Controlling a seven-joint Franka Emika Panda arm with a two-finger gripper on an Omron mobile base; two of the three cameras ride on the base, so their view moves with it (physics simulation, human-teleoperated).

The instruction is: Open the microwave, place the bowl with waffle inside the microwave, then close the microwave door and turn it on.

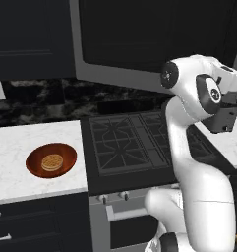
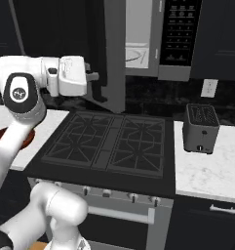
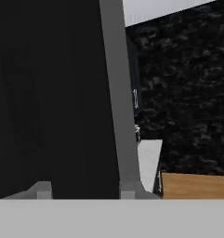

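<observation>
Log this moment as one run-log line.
stage: opening door | microwave door: swung open | gripper: at door edge, grip unclear | bowl: on left counter, waffle inside

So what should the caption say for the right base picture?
Robot gripper at the open microwave door, above the stove, toaster on the counter.

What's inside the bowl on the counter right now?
The bowl holds the waffle, lying flat in its middle. Nothing else shows inside; the bowl's floor under the waffle is covered.

White marble counter (image 1: 21, 142) carries the bowl (image 1: 51, 160) left of the stove (image 2: 109, 144); toaster (image 2: 201, 128) sits on its right stretch.
</observation>
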